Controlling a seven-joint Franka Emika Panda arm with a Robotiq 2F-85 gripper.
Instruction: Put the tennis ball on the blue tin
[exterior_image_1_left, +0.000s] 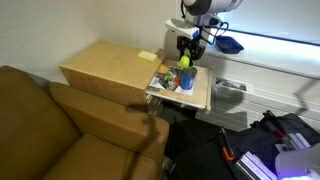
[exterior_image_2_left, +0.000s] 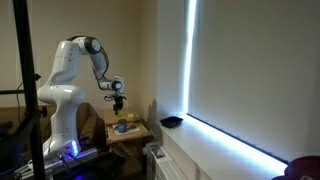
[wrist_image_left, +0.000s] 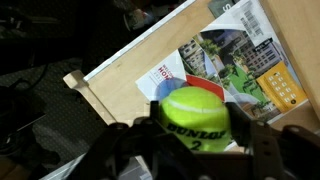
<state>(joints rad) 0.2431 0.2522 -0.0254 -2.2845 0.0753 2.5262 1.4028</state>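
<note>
The end effector (wrist_image_left: 196, 138) is closed around the tennis ball (wrist_image_left: 195, 112): in the wrist view its dark fingers (wrist_image_left: 140, 135) press against the ball's two sides, and the yellow-green ball fills the gap between them. In an exterior view the end effector (exterior_image_1_left: 187, 54) points straight down with the ball (exterior_image_1_left: 185, 63) at its tip, held clear above an open drawer. The blue tin (exterior_image_1_left: 186, 80) stands upright in the drawer just below the ball; whether the two touch cannot be told at this size. Under the end effector in the wrist view lies a colourful magazine (wrist_image_left: 240, 55), spread flat on the light wood of the drawer (wrist_image_left: 125, 85). From the end effector the white arm (exterior_image_2_left: 70, 70) rises to a bent elbow above it, then drops to a broad base well behind, so the forearm reaches forward and down over the drawer. Beyond the end effector, on the window ledge (exterior_image_2_left: 215, 145), sits a dark bowl (exterior_image_2_left: 172, 122), well apart from the tin. On the other side of the end effector a plain wooden cabinet holds the drawer, and a brown sofa (exterior_image_1_left: 60, 130) lies farther out.
</note>
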